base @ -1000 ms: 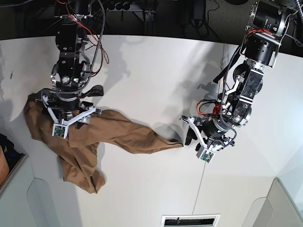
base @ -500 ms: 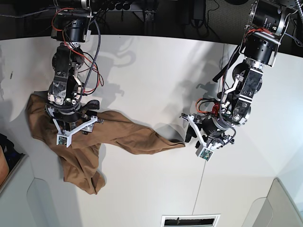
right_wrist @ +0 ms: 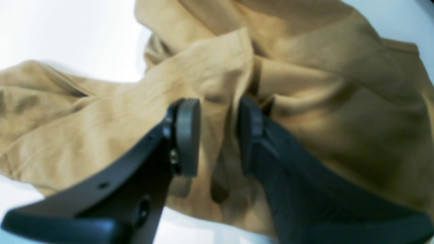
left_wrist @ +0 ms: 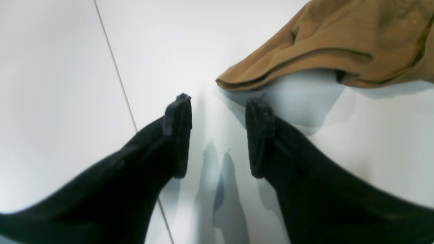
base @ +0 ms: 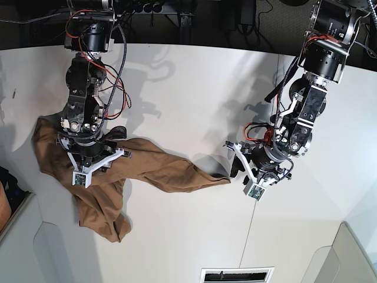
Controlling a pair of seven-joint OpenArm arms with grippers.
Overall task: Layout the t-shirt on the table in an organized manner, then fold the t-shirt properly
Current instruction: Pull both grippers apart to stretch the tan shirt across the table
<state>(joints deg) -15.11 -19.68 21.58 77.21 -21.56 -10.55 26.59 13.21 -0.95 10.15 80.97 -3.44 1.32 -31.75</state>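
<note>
Brown fabric of the t-shirt (base: 168, 168) lay crumpled on the surface (base: 177, 230), spreading being judged in hand, with the right end effector (right_wrist: 218, 137) parted over it, the left end effector (left_wrist: 218, 135) partly open beside its tip, and a secure pinch needed next.

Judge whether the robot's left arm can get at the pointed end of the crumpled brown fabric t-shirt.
Probably yes: the black two-fingered left gripper stands open just short of the brown fabric t-shirt's pointed end, with nothing visible between them.
</note>
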